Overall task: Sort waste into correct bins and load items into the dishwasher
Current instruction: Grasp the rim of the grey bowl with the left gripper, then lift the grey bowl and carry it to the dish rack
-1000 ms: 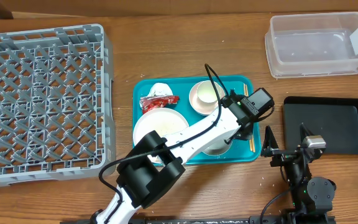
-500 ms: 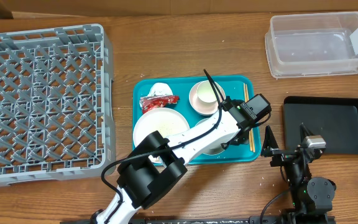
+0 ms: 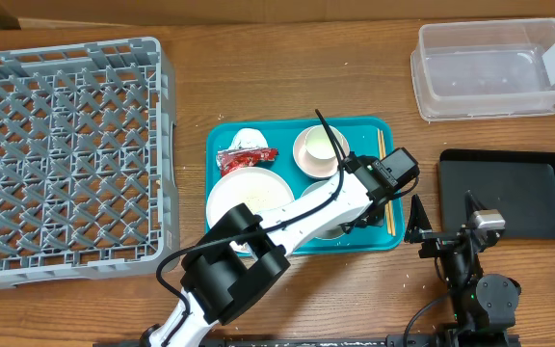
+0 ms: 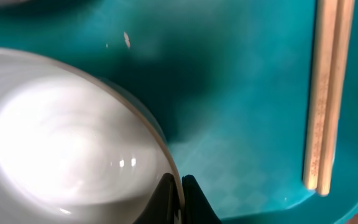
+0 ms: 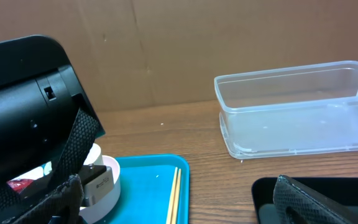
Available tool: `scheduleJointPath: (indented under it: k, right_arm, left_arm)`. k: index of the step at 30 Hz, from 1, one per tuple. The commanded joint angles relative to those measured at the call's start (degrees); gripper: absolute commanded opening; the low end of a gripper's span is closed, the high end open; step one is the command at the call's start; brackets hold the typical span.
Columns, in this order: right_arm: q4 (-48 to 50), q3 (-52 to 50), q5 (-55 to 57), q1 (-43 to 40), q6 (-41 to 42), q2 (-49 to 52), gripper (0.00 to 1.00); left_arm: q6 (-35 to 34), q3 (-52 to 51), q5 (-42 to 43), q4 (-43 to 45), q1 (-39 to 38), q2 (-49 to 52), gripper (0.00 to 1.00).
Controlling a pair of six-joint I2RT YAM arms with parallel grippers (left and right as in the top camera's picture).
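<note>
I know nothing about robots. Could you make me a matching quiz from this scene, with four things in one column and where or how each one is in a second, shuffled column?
Things:
1. left gripper
2. right gripper
3. chopsticks
4. red wrapper

Place or state:
A. lying along the right edge of the teal tray
B. open, holding nothing
C. pinching the rim of the grey-blue bowl
D. on the teal tray, next to the white plate

Pairs: 1-C, 2-B, 3-A, 4-D

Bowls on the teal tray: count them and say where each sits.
2. The pinkish-white bowl sits at the teal tray's back middle; the pale grey-blue bowl sits nearer, mostly under the left arm, its rim pinched in the left gripper. The arm may hide more.
</note>
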Motion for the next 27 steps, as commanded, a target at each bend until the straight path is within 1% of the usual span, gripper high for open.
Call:
scheduleJointPath:
  k: [1, 3, 5, 7, 12, 13, 15, 16, 17, 19, 20, 23, 25, 27]
  right_arm:
    - [0.3, -0.6, -0.1, -0.2, 0.2, -0.6, 1.0]
    - [0.3, -0.6, 0.0, -0.2, 0.2, -0.6, 0.99]
    - [0.3, -0.6, -0.1, -0.2, 0.2, -0.6, 1.0]
    - [0.3, -0.6, 0.0, -0.2, 0.2, -0.6, 1.0]
    - [0.3, -0.6, 0.0, -0.2, 0.2, -0.6, 1.0]
    - [0.3, -0.6, -0.1, -0.2, 0.2, -0.6, 1.0]
    - [0.3, -0.6, -0.1, -0.2, 0.2, -0.6, 1.0]
    - [0.3, -0.6, -0.1, -0.2, 0.2, -0.6, 1.0]
    - [0.3, -0.6, -0.1, -0.2, 0.2, -0.5, 1.0]
    - [0.3, -0.6, -0.1, -0.2, 0.2, -0.6, 1.0]
    - [0.3, -0.6, -0.1, -0.2, 0.2, -0.6, 1.0]
    - [0.3, -0.6, -0.1, -0.2, 0.2, -0.6, 1.0]
    - [0.3, -0.6, -0.1, -0.2, 0.2, -0.6, 1.0]
    - [0.3, -0.6, -0.1, -0.2, 0.2, -0.6, 1.0]
  left_arm:
    - [0.1, 2.3, 7.0, -2.9, -0.4, 0.5, 0.04]
    - [0.4, 5.1, 6.9, -6.6, -0.4, 0.1, 0.04]
    - [2.2, 8.7, 7.0, -10.3, -0.4, -0.1, 0.04]
    - [4.6, 12.9, 7.0, -14.4, -0.4, -0.2, 0.04]
    - [6.5, 23.8, 7.0, -24.3, 0.3, -0.3, 0.04]
    - [8.0, 25.6, 7.0, -25.7, 0.7, -0.4, 0.04]
    - [13.3, 29.9, 6.9, -28.7, 2.4, -0.8, 0.04]
    - [16.8, 33.7, 6.6, -31.6, 4.9, -1.3, 0.04]
    - [17.9, 35.5, 5.9, -32.9, 6.7, -1.7, 0.04]
    - [18.2, 38.4, 4.0, -35.1, 10.6, -2.4, 0.04]
    - [18.2, 40.0, 3.3, -36.3, 13.8, -2.9, 0.04]
    - [18.4, 41.9, 4.0, -37.3, 22.4, -4.2, 0.04]
    - [20.9, 41.9, 4.4, -37.0, 29.3, -4.9, 0.04]
    - [25.0, 41.9, 4.4, -36.5, 36.4, -4.9, 0.04]
